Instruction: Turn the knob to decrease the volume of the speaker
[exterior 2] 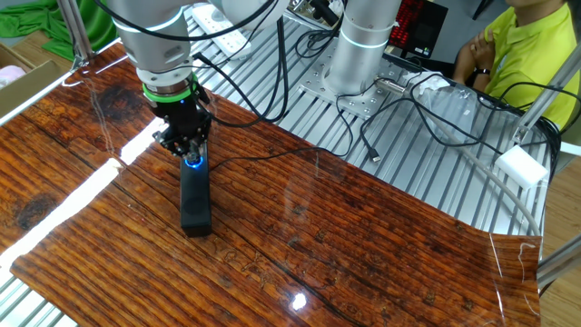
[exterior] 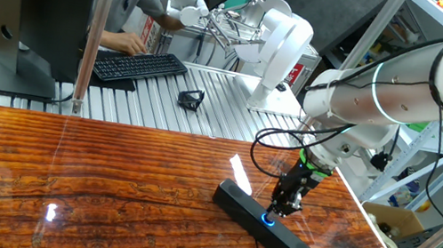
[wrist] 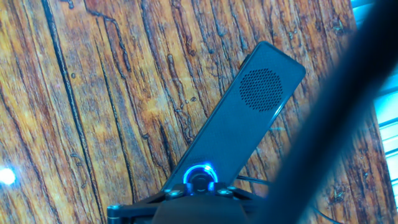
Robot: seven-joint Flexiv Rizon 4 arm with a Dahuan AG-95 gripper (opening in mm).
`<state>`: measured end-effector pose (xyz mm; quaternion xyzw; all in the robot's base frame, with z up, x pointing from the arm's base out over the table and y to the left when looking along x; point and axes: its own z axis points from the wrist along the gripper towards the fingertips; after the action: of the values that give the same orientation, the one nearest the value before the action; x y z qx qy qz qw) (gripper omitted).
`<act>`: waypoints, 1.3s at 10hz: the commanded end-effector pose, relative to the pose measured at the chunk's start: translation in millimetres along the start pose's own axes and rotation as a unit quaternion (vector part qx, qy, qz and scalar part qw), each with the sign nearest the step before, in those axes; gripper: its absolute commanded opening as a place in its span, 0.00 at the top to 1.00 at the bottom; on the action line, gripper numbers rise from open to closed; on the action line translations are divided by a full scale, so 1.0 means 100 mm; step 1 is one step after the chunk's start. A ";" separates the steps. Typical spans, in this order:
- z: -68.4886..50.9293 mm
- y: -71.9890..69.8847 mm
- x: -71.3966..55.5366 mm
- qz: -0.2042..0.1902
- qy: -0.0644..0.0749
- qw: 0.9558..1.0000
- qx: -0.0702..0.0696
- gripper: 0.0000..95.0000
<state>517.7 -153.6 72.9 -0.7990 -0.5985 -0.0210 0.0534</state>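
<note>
Here the claw (exterior: 284, 208) stands upright right over the knob (wrist: 199, 177), its tips down at the glowing blue ring; whether they pinch the knob or merely touch it I cannot tell. The knob sits mid-top in the speaker (wrist: 249, 118), which stretches away from the claw on both sides across the wooden table (exterior: 85, 182). Well beyond the claw, on the ribbed metal bench, lies a black keyboard (exterior: 139, 66).
</note>
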 end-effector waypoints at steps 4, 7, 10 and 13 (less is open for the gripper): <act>0.04 0.01 -0.03 -0.016 0.005 1.000 0.001 0.40; 0.06 0.01 -0.04 -0.025 0.006 1.000 0.002 0.60; 0.08 0.01 -0.04 -0.030 0.007 1.000 0.002 0.60; 0.11 0.01 -0.05 -0.039 0.006 0.999 0.002 0.60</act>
<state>516.5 -157.3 62.0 -0.7749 -0.6289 -0.0269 0.0572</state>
